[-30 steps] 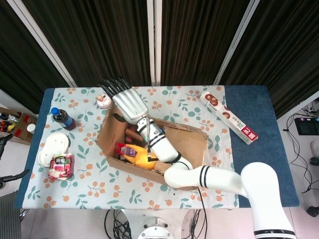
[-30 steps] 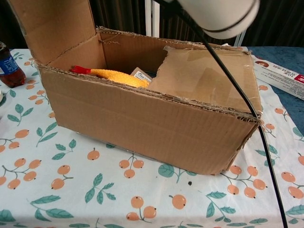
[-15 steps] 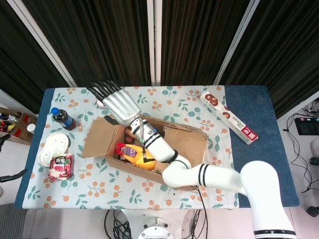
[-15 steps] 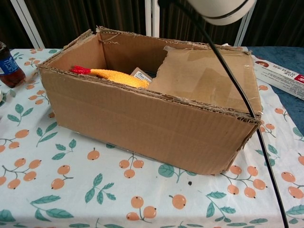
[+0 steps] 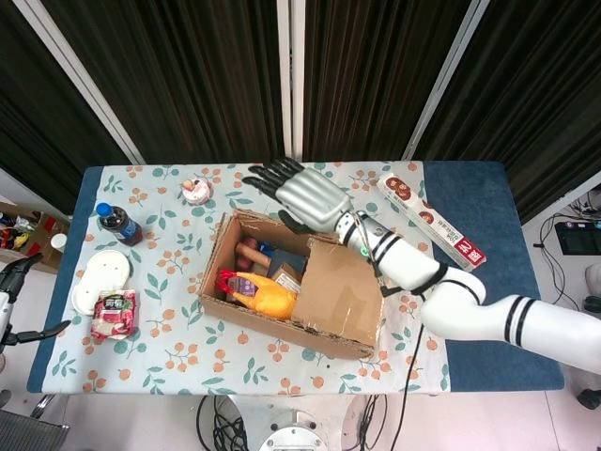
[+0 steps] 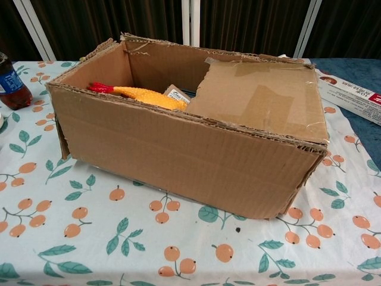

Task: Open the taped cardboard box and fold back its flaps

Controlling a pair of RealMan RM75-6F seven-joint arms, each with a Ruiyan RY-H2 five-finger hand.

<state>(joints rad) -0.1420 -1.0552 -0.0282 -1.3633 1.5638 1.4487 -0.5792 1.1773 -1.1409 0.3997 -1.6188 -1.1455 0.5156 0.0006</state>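
The cardboard box [image 5: 246, 318] [image 6: 178, 155] stands in the middle of the table with its left half open. One taped flap [image 5: 343, 296] [image 6: 262, 98] still lies flat over the right half. The left end flap [image 6: 59, 140] hangs down outside the box. Inside lie a yellow rubber chicken [image 5: 263, 296] [image 6: 143, 95] and small packets. My right hand [image 5: 305, 195] hovers over the box's far edge, fingers spread, holding nothing. My left hand [image 5: 19, 301] shows only partly at the left frame edge, off the table, its dark fingers apart and nothing in them.
A blue-capped bottle [image 5: 117, 224] [image 6: 9, 83], a white bowl [image 5: 99, 277] and a red snack pack [image 5: 115, 313] sit left of the box. A small cup [image 5: 196, 191] stands behind it. A long white carton [image 5: 432, 224] [image 6: 351, 95] lies to the right.
My right hand pushed the left end flap from upright down and outward, then left it and swung right to the box's far edge. The flap now hangs outside.
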